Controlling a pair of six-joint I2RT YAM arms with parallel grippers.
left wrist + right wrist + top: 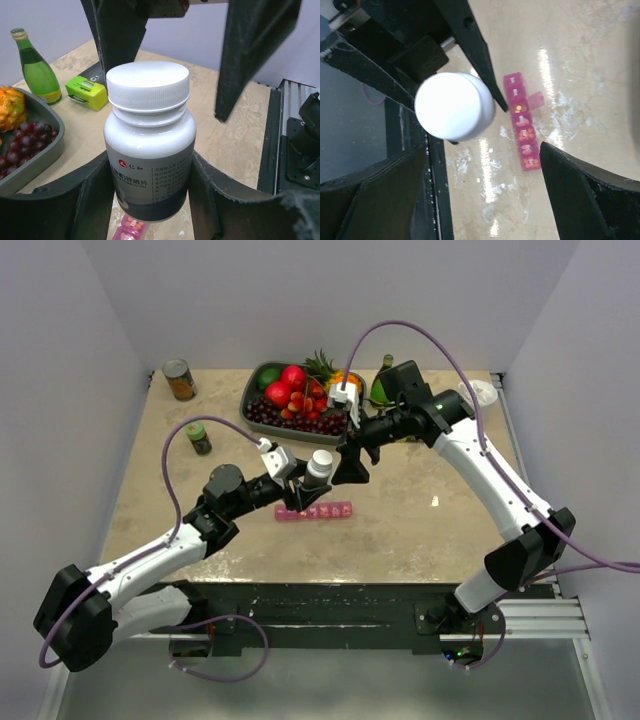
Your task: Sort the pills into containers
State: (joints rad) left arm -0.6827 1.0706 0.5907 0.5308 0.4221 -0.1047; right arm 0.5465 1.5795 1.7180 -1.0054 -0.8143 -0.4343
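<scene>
the pink pill organiser [318, 511] lies flat on the beige table [420, 530], a slim strip of small translucent compartments. several of them hold orange pills [525, 133], and one small lid flap stands open on its side. it looks light, thin and hard, likely to skate on the smooth tabletop if nudged. it would be best steadied by pressing down at an end or pinching across its narrow width, not by the delicate hinged lids. directly above the organiser the white bottle [150, 150] stands upright in the air, its white cap [454, 106] on. the left gripper [303, 492] clamps its fingers [95, 200] on either side of the labelled body. the bottle seems rigid and smooth, so a grip on the body low down suits it, with the ribbed cap edge the place to twist. above the organiser and beside the cap, the right gripper [345, 464] has its jaws spread wide, clear of the cap.
</scene>
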